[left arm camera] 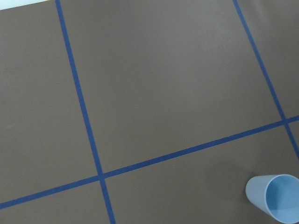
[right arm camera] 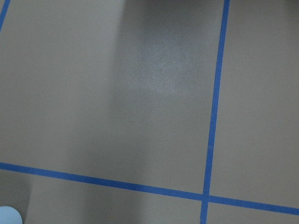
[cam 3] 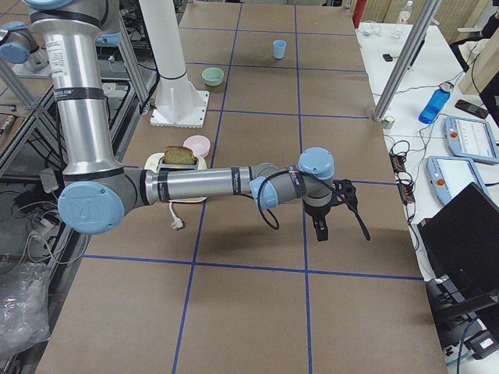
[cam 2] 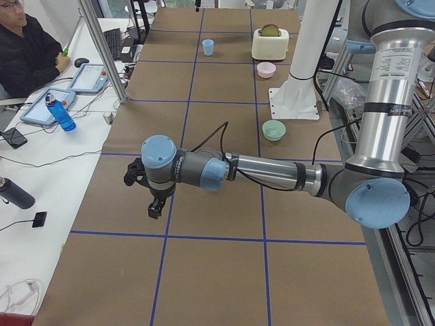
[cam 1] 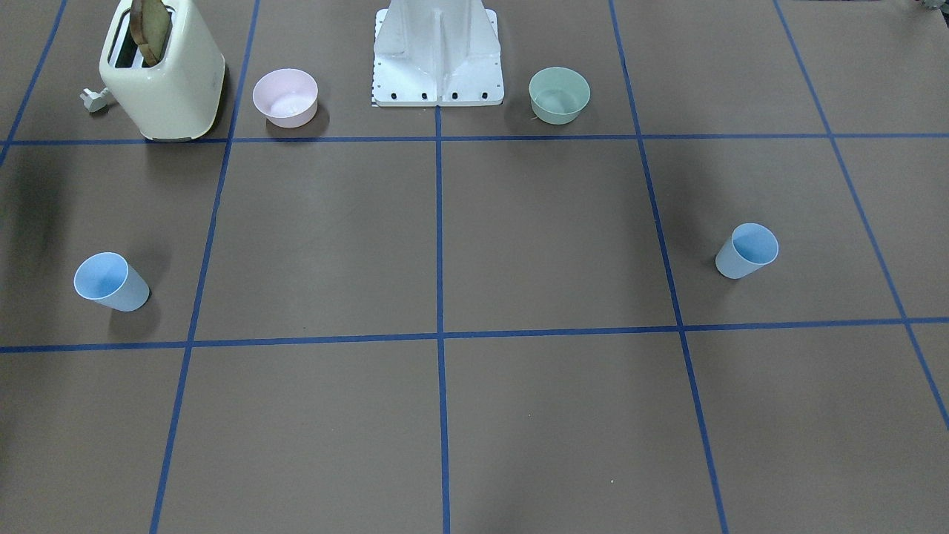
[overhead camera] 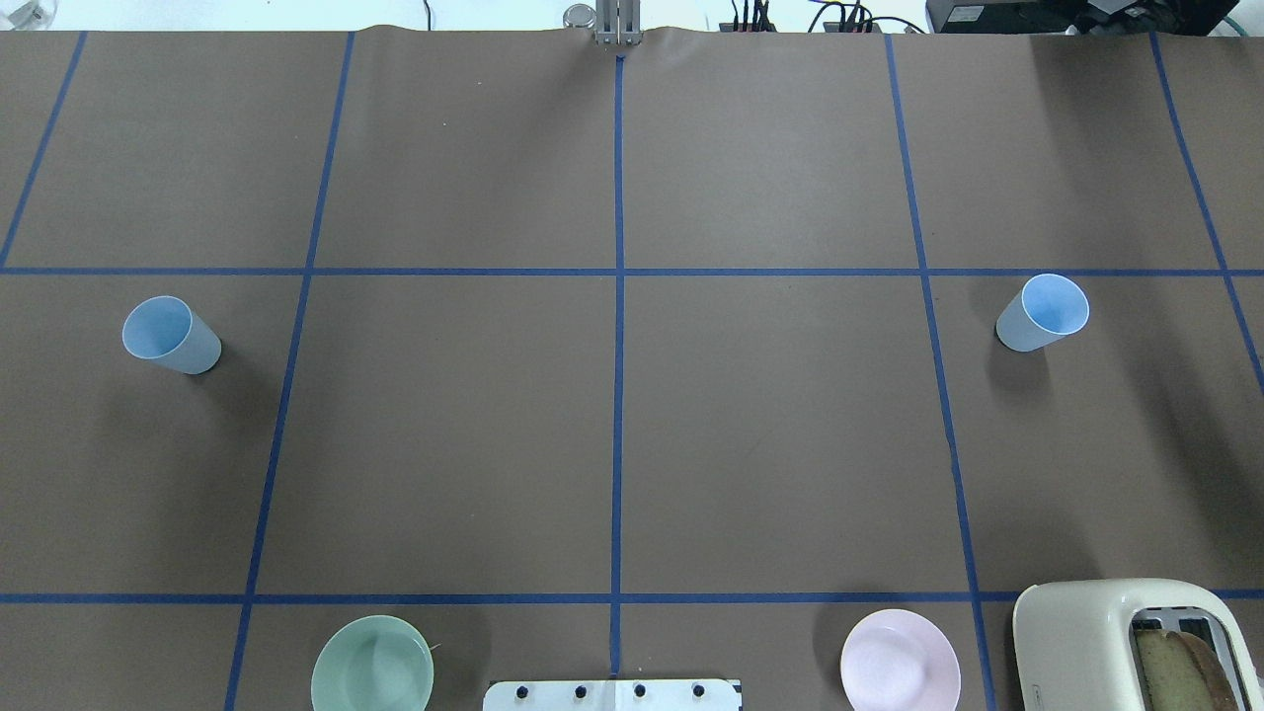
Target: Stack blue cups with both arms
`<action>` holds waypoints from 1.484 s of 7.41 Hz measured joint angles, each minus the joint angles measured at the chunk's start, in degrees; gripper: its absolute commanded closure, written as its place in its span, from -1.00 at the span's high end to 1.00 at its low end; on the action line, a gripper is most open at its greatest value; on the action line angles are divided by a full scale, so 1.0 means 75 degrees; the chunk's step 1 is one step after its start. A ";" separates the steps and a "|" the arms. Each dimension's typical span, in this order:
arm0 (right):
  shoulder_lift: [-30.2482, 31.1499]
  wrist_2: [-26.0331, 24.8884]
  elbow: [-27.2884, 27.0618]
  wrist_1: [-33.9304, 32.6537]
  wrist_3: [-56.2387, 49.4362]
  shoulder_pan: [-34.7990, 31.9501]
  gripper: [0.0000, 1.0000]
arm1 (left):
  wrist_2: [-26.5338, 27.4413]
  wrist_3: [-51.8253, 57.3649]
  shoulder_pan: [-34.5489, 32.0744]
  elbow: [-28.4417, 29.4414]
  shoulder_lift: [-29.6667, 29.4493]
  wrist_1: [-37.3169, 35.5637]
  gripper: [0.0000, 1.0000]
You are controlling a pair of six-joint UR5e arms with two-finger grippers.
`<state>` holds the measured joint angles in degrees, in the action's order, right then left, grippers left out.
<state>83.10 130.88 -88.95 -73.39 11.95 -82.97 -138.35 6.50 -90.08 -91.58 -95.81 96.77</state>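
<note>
You had nothing stacked yet: left cup (overhead camera: 170, 335) and right cup (overhead camera: 1043, 312) stood well apart; finger state of left gripper (cam 2: 155, 204) and right gripper (cam 3: 327, 222) couldn't be told.

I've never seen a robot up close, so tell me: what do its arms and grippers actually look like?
The left arm and right arm are silvery-grey tubes with dark bands, linked by rounded light-blue joint caps. A black cable loops along each forearm. The left gripper and right gripper are black, each with two slim fingers.
</note>
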 measured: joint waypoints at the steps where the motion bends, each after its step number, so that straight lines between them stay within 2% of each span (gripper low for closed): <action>1: -0.0010 -0.0004 0.0013 0.0000 0.0000 0.0000 1.00 | 0.0001 0.0001 0.0000 -0.0001 0.0004 0.0000 0.95; 4: -0.0132 -0.0030 0.0064 0.0142 -0.0010 0.0000 1.00 | -0.0003 -0.0162 0.0000 -0.0113 -0.0002 0.0000 0.95; 6: -0.0067 -0.0039 0.0090 0.0214 0.0020 0.0025 1.00 | -0.0007 -0.0912 0.0130 -0.0487 -0.0003 0.0000 0.95; 9: 0.0370 0.0204 -0.0131 0.0467 0.0288 0.0358 1.00 | 0.0002 -0.2105 0.0974 -0.0901 0.0008 0.0129 0.95; 11: 0.0503 0.0145 -0.0419 0.1007 0.1540 0.1030 1.00 | 0.0121 -0.2714 0.1547 -0.0957 0.0025 0.0411 0.95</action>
<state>86.88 131.97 -92.09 -65.84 23.51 -75.24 -137.44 -13.86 -78.48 -98.76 -95.62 99.85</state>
